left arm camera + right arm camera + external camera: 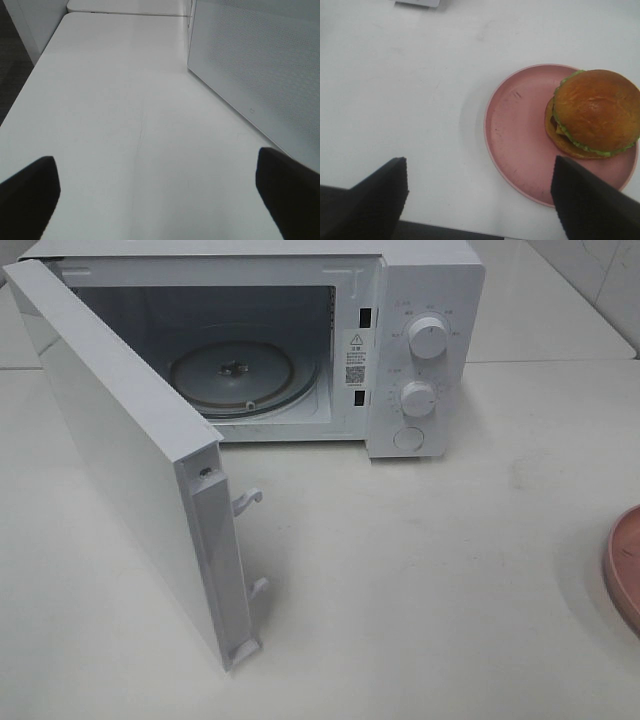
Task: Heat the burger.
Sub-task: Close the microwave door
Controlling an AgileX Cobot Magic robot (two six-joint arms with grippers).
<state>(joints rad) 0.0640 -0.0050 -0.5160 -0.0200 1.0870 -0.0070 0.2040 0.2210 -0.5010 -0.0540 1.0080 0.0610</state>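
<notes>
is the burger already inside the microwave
No, the burger sits on the pink plate on the table, and the open microwave holds only its glass turntable.

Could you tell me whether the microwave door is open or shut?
Open: the microwave door is swung wide, exposing the bare glass turntable.

A white tabletop [420, 570] fills the scene under soft, even light, meeting a pale tiled wall [590, 275] at the back right, with dark floor [12, 75] beside its edge.
</notes>
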